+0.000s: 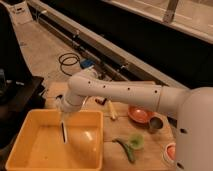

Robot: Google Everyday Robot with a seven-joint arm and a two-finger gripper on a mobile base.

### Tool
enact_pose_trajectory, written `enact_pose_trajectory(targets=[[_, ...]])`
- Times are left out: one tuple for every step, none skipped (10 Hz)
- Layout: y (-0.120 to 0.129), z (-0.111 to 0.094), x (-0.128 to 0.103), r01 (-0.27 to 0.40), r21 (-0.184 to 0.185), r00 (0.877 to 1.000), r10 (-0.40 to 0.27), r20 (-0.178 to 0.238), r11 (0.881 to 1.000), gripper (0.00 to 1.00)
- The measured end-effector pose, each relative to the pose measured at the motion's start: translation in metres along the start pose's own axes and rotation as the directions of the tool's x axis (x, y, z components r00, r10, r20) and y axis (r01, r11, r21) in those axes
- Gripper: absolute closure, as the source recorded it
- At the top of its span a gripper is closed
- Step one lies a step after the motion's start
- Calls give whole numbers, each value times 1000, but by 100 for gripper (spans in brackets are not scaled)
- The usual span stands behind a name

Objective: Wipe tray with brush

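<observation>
**Q.** Which stage of the wipe is shown?

**A.** The working stage, by my reading. The gripper (64, 111) hangs over the far part of the tray (20, 145), its jaws fully closed on the upper end of the brush (63, 132). The brush drops straight down from the jaws, near upright; whether its lower end actually touches the tray floor cannot be told from this view.

**Q.** Where do the other items lie relative to the jaws?

**A.** All lie outside the tray, on the tabletop (150, 150). The small orange bowl (140, 114) and a small dark cup (155, 124) sit well off to the image-right of the jaws. A green object (131, 144) lies image-right and nearer the camera. A pale stick-like item (112, 111) rests just beyond the tray's far right corner.

**Q.** What does the next move call for?

**A.** Probably lowering the brush if it is not yet touching, then a sideways or toward-camera sweep with the brush tip kept pressed on the floor. Most of the tray floor lies below and to either side of the jaws, so long strokes appear to be needed. The grip should hold the brush firm so it does not pivot under drag.
</observation>
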Motion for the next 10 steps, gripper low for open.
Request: enact_pose_trajectory(targets=[[0,0,0,0,0,1000,0,0,1000,100],[0,0,0,1,0,1000,-1,0,1000,100],[-1,0,1,5,-2,1000,-5,0,1000,100],[-7,-1,-2,37,-34,999,-37,0,999,100],[-16,-2,-9,68,-61,998,-68,-2,996,100],[-21,-4,-19,99,-80,995,-100,-3,992,100],[-28,-3,-34,138,-98,990,-139,2,986,100],[-35,0,-48,187,-113,982,-186,19,976,100],[-39,5,-63,240,-125,970,-235,52,963,100],[-40,12,-74,282,-137,958,-272,89,949,100]])
